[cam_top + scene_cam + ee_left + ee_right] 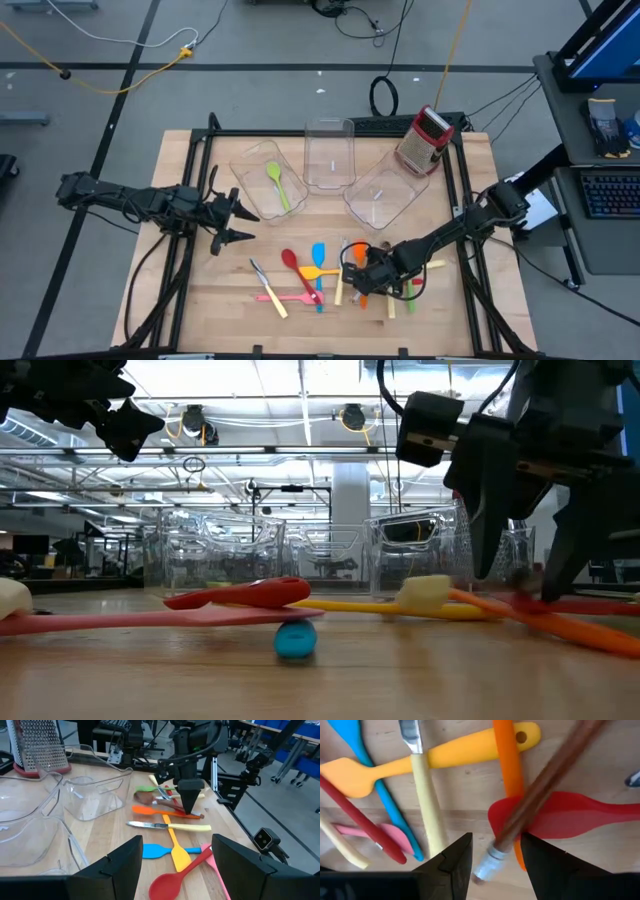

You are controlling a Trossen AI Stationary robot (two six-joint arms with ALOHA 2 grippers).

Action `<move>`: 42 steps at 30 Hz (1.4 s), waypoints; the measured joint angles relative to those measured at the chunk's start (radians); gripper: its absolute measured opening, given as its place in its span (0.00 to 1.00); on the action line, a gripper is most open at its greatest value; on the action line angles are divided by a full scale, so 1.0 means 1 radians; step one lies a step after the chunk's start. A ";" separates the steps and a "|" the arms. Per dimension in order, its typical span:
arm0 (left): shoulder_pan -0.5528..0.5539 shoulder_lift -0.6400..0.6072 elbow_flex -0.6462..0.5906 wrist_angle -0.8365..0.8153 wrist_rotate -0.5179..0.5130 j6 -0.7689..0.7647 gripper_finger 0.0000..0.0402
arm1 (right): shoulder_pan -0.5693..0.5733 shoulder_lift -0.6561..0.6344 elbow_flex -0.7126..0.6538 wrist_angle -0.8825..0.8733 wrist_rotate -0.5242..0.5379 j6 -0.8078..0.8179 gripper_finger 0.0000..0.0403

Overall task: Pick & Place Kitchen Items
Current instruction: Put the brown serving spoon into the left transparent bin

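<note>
The right gripper [362, 280] stands low over the utensil heap at the desk's [200, 300] near edge, its fingers [451, 861] parted astride a brown wooden handle [540, 790] with a metal ferrule — nothing clamped yet; that handle lies across the orange spatula [507, 770] and a red spatula [560, 815]. It looks light, stiff and slim (apt to roll); mid-shaft seems the best hold. The left gripper [232, 222] waits released, raised beside the clear bins [330, 150].

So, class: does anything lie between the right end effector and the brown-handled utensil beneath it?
Nothing visible does. The right end effector is open, its fingers either side of the brown-handled utensil, which itself lies across the orange spatula and red spatula.
</note>
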State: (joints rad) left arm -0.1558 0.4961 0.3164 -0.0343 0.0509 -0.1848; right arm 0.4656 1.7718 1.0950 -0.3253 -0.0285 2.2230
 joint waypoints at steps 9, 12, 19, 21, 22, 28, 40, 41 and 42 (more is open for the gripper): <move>0.000 0.000 0.000 0.000 0.000 0.002 0.60 | 0.000 0.000 0.000 -0.014 0.000 0.021 0.40; 0.000 0.000 0.000 0.000 0.000 0.004 0.60 | 0.000 0.000 0.000 -0.015 -0.002 0.021 0.38; 0.000 0.000 0.000 0.000 0.000 0.007 0.60 | 0.000 0.000 0.000 -0.019 -0.004 0.021 0.27; 0.000 0.000 0.000 0.000 0.000 0.007 0.60 | 0.000 0.000 0.000 -0.019 -0.005 0.021 0.23; 0.000 0.000 0.000 0.000 0.000 0.007 0.60 | 0.000 0.000 0.000 -0.020 -0.006 0.021 0.21; 0.000 0.000 0.000 0.000 -0.001 0.006 0.60 | 0.000 0.001 0.000 -0.019 -0.006 0.019 0.11; 0.000 0.000 0.000 0.000 -0.001 0.006 0.60 | 0.000 -0.066 -0.001 -0.033 0.002 0.035 0.08; 0.000 0.000 0.000 0.000 -0.001 0.006 0.60 | 0.001 -0.079 -0.001 -0.033 0.001 0.036 0.07; 0.000 0.000 0.000 0.000 -0.001 0.006 0.60 | 0.003 -0.093 -0.001 -0.042 0.001 0.035 0.07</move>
State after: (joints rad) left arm -0.1558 0.4965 0.3161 -0.0345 0.0502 -0.1791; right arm 0.4684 1.6784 1.0939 -0.3675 -0.0275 2.2585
